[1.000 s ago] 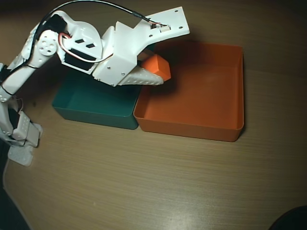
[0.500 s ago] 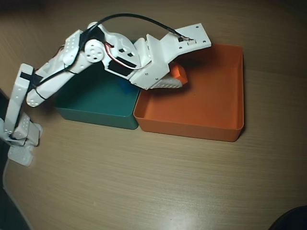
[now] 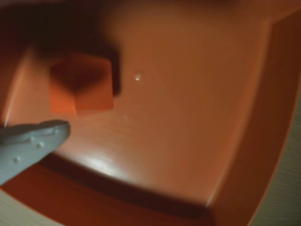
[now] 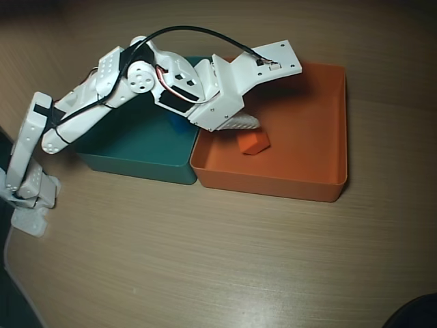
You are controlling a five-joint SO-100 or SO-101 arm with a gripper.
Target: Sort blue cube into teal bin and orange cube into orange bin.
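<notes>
The orange cube (image 4: 254, 143) lies loose on the floor of the orange bin (image 4: 273, 186), near its left wall. My gripper (image 4: 248, 130) hangs open just above and left of the cube, not touching it. In the wrist view the orange cube (image 3: 82, 87) rests on the orange bin floor (image 3: 188, 94), a gap apart from one pale finger (image 3: 42, 136) at the lower left; the other finger is out of frame. The blue cube (image 4: 179, 123) sits in the teal bin (image 4: 136, 166), partly hidden under my arm.
The two bins stand side by side, teal on the left and orange on the right in the overhead view. My arm's base (image 4: 27, 188) is at the table's left edge. Bare wooden table (image 4: 225, 260) stretches in front of the bins.
The gripper carried the orange cube rightward and down over the orange bin, then let go. The cube now lies on the bin floor.
</notes>
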